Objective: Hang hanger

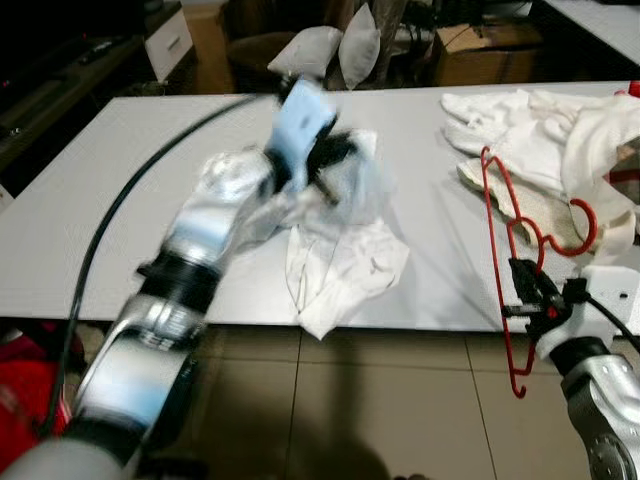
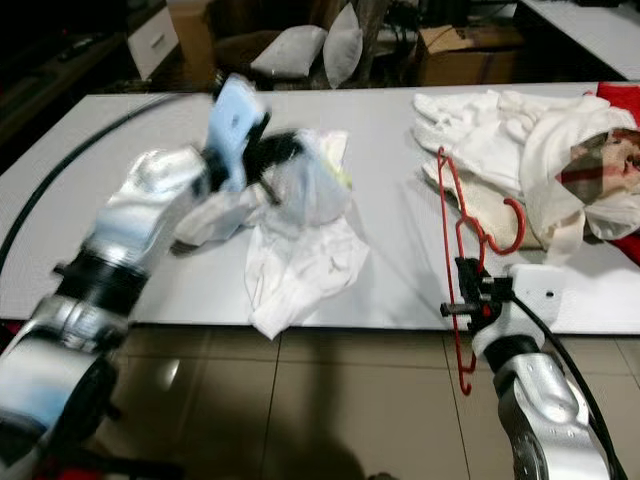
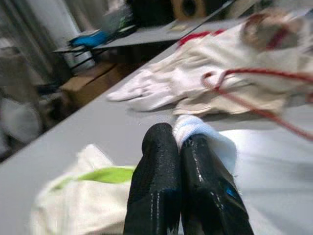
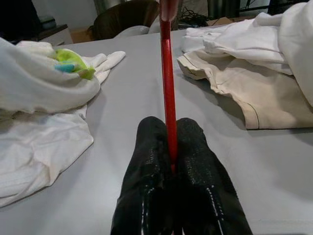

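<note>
- Grey and flat, the table takes up most of what you see, a working surface for the laundry; its near edge runs just in front of both of your arms.
- White clothes lie heaped at the far right end of the table, with a patterned red-and-tan piece among them, and the hanger's hook end is held in the air in front of them.
- A crumpled white shirt lies near the middle, one corner drooping over the near edge, probably the piece meant for the hanger.
- Your left gripper is raised over that shirt with its fingers pressed together on a bit of white cloth, so part of the fabric is lifted off the table; this arm is blurred in the head views.
- The red hanger is wire-thin and is held up above the table edge: its hook is by the clothes heap while its lower part hangs off past the edge.
- Your right gripper is clamped on one red bar of the hanger at the table edge, a hold that seems meant to keep it steady while the shirt is brought over.
- No brand, label or writing can be read anywhere.
</note>
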Controlling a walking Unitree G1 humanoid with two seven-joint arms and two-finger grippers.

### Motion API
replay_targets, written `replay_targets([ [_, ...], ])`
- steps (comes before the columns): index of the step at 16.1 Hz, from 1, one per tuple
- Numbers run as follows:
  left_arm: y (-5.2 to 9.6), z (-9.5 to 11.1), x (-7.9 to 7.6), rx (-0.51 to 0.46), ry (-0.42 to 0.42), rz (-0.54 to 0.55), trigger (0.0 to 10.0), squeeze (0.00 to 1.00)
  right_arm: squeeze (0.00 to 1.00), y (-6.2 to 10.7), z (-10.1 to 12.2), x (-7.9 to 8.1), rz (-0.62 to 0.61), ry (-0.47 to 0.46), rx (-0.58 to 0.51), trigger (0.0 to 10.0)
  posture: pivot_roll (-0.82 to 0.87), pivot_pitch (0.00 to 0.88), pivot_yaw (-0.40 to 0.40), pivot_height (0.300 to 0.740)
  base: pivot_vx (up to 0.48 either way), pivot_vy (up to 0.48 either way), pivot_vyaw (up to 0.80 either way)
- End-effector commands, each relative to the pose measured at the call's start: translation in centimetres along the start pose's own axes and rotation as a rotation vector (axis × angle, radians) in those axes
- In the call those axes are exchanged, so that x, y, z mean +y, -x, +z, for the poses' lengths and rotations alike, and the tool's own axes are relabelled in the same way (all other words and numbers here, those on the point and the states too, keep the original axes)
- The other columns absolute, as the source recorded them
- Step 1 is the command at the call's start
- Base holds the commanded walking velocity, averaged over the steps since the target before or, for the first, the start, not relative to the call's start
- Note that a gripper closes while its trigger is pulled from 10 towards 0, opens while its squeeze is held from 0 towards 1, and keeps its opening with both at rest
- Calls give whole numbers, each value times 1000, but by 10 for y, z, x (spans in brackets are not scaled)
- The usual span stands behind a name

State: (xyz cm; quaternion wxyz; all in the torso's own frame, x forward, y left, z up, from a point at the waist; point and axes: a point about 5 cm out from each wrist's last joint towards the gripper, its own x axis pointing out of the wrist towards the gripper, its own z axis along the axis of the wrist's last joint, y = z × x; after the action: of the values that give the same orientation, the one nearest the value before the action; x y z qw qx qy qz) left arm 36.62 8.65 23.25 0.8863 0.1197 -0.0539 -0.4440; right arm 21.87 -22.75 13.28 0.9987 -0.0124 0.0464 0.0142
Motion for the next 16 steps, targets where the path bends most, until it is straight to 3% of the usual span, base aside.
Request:
replay_targets([
  [1,8,25,5,-135,8,-25,0,0,0,0,2,2,0,6,-12,10000,-44,0,108,740,0,0,0],
  [2,17,40,6,-255,95,-47,0,0,0,1,2,1,-11,4,-13,10000,-41,0,109,740,0,0,0],
  [3,31,46,6,-310,149,-93,0,0,0,2,1,-1,-19,0,-10,10000,-38,0,109,740,0,0,0],
  [5,47,-11,-12,77,-64,-215,0,0,0,2,-2,2,-13,-4,-1,10000,-34,0,106,740,0,0,0],
  [6,73,-64,-30,392,-174,-360,0,0,0,1,-3,7,0,-8,2,10000,-35,0,107,740,0,0,0],
  [7,87,-83,-39,497,-174,-420,0,0,0,1,-4,8,4,-8,3,10000,-35,0,106,740,0,0,0],
  [8,94,-87,-44,527,-150,-445,0,0,0,2,-4,8,5,-8,4,10000,-34,0,104,740,0,0,0],
  [10,99,-89,-49,553,-112,-437,0,0,0,2,-5,8,7,-7,8,10000,-32,0,99,740,0,0,0],
  [13,99,-89,-47,547,-148,-418,0,0,0,1,-6,9,15,-4,12,10000,-30,0,95,740,0,0,0],
  [14,89,-82,-43,469,-147,-361,0,0,0,0,-5,9,17,-3,11,10000,-30,0,93,740,0,0,0],
  [16,52,-28,-11,109,-152,-60,0,0,0,-2,-4,8,14,1,5,10000,-26,0,88,740,0,0,0],
])
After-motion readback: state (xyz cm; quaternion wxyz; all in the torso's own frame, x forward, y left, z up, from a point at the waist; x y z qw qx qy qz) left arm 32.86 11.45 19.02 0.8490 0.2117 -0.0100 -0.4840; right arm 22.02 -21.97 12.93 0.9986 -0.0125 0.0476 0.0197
